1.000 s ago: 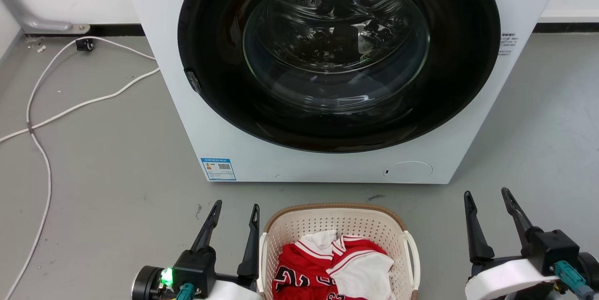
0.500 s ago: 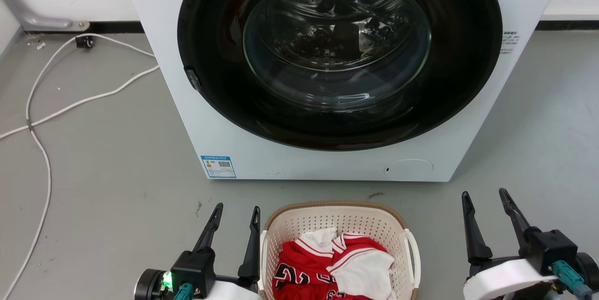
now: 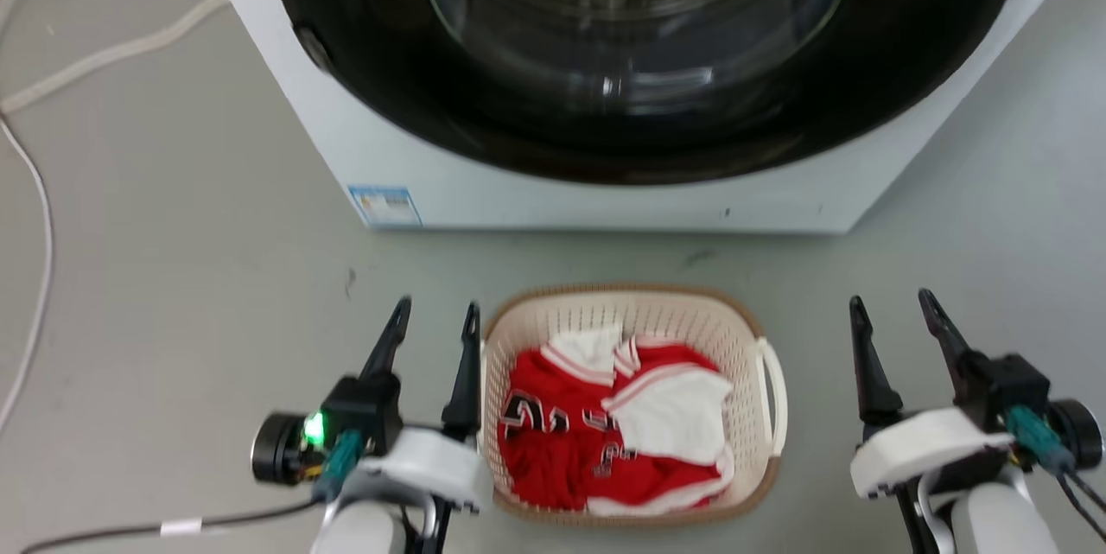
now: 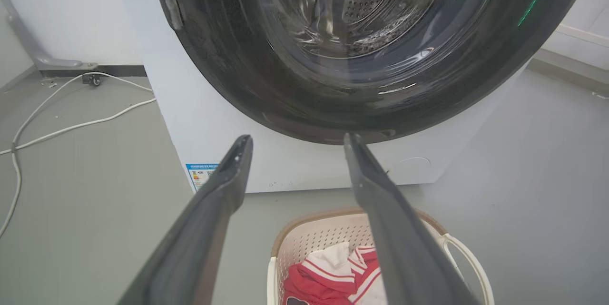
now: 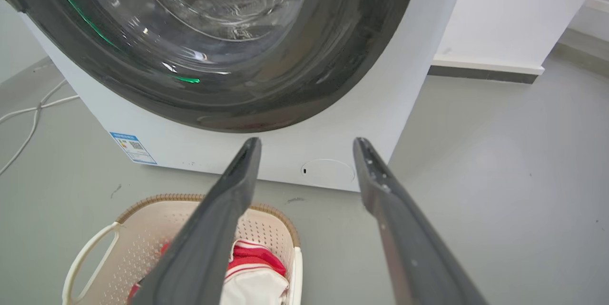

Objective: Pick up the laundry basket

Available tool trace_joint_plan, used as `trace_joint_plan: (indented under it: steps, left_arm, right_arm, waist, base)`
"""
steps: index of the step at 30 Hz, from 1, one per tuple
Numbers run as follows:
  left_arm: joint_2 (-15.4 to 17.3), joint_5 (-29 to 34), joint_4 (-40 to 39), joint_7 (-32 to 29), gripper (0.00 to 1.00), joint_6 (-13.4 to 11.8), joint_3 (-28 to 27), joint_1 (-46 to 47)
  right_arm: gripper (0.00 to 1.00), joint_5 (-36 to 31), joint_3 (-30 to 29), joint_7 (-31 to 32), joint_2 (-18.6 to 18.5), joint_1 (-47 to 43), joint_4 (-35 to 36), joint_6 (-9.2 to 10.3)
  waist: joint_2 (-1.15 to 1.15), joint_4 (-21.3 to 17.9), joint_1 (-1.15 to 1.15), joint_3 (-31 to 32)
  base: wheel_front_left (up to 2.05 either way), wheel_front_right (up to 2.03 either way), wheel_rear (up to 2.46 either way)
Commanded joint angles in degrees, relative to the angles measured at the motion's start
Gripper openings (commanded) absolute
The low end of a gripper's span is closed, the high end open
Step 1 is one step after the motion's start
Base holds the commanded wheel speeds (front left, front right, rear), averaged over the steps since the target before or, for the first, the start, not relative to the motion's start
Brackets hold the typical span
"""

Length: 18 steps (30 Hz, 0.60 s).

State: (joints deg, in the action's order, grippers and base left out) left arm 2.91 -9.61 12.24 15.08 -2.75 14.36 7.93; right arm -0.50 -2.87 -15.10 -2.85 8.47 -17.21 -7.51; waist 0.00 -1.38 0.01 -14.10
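Observation:
The laundry basket (image 3: 635,308), cream-white and perforated with a brown woven rim, stands on the grey floor before the washing machine. Red and white clothes (image 3: 605,416) fill it. My left gripper (image 3: 436,310) is open just left of the basket, its inner finger close beside the rim. My right gripper (image 3: 893,302) is open, a hand's width right of the white side handle (image 3: 775,394). In the left wrist view the basket (image 4: 309,236) lies low between the fingers of the open left gripper (image 4: 295,139). The right wrist view shows the basket (image 5: 142,229) at lower left of the open right gripper (image 5: 307,142).
The white washing machine (image 3: 605,200) with its large dark round door (image 3: 639,44) stands close behind the basket. White cables (image 3: 34,217) trail over the floor at the left. Bare grey floor lies on both sides of the basket.
The head camera has tilted down and closer, so the whole picture shifted: the basket now shows in full. Both grippers stay open beside it.

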Motion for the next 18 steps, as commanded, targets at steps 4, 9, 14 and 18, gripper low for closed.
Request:
trace_joint_plan:
  steps: [4, 9, 14, 18]
  left_arm:
    - [-0.01, 1.17, 4.98, 0.15, 1.00, -0.36, -1.02, 6.40]
    - [0.00, 1.55, 13.93, 0.15, 1.00, 0.83, -1.31, 13.72]
    - [0.34, 1.94, 23.90, 0.15, 1.00, 3.34, -1.52, 21.06]
    - [0.73, 2.48, 32.66, 0.15, 1.00, 5.36, -1.05, 26.93]
  right_arm:
    - [1.00, -1.50, -0.59, 0.20, -0.05, 5.95, -5.70, 0.04]
    - [1.00, -1.55, -0.75, 1.72, -0.03, 12.79, -13.82, 0.04]
    - [1.00, 0.08, -1.02, 3.62, -0.05, 19.39, -22.74, 0.04]
    - [1.00, 0.42, -1.21, 4.35, -0.05, 24.43, -29.22, 0.04]
  waist:
    - [0.00, -0.26, -0.01, -11.35]
    - [0.00, -0.14, -0.01, -17.35]
    - [0.00, -0.03, -0.01, -21.92]
    - [0.00, 0.18, -0.01, -24.71]
  base:
    - [0.00, 0.00, 0.00]
    - [0.00, 0.00, 0.00]
    - [0.00, 0.00, 0.00]
    - [0.00, 0.00, 0.00]
